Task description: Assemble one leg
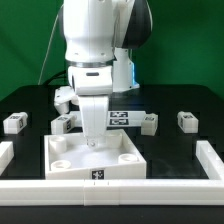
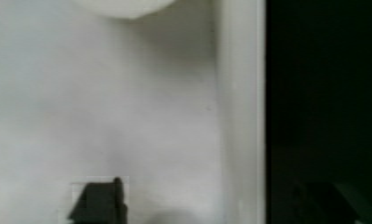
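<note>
Several legs, small white blocks with tags, lie on the black table behind the tray: one at the far left (image 1: 14, 122), one beside the arm (image 1: 62, 124), one right of the arm (image 1: 148, 123), one at the far right (image 1: 187, 120). My gripper (image 1: 93, 140) is down at the far wall of the large white tray (image 1: 60, 163). In the wrist view the tray's white surface (image 2: 147, 110) fills the left two-thirds of the picture, with a round socket (image 2: 130, 8) at one edge. One dark fingertip (image 2: 99, 200) stands over the tray; the other is barely visible against the black table. The gripper (image 2: 202, 205) is open and holds nothing.
The marker board (image 1: 122, 117) lies behind the tray, partly hidden by the arm. A low white fence (image 1: 150, 185) runs along the table's front and sides. The arm's body blocks the middle of the exterior view.
</note>
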`<control>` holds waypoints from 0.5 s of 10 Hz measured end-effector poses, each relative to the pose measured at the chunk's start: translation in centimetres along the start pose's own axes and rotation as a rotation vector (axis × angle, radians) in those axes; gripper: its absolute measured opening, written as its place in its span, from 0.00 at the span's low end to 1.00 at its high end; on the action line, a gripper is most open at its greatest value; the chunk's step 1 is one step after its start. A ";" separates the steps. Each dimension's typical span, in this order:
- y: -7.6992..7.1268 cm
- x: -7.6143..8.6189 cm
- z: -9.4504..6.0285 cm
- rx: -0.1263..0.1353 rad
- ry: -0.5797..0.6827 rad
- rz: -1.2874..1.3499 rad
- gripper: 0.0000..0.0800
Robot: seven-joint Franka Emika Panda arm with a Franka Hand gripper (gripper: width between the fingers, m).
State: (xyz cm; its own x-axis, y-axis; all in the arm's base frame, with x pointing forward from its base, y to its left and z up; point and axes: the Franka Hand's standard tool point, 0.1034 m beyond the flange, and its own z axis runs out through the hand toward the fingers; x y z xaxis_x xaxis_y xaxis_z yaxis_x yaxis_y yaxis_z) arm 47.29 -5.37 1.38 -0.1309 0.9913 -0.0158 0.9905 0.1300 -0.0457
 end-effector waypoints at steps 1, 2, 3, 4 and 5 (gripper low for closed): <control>0.0 0.0 0.0 0.000 0.000 0.000 0.50; 0.0 0.0 0.0 0.001 0.000 0.001 0.25; 0.0 0.0 0.0 0.000 0.000 0.000 0.10; 0.0 0.0 0.0 -0.003 0.000 0.001 0.10; 0.0 0.0 0.0 -0.003 0.000 0.001 0.07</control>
State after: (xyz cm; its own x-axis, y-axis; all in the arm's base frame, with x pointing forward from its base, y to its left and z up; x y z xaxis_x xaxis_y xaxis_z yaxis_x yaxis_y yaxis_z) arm 47.33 -5.40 1.41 -0.1303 0.9913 -0.0162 0.9907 0.1295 -0.0423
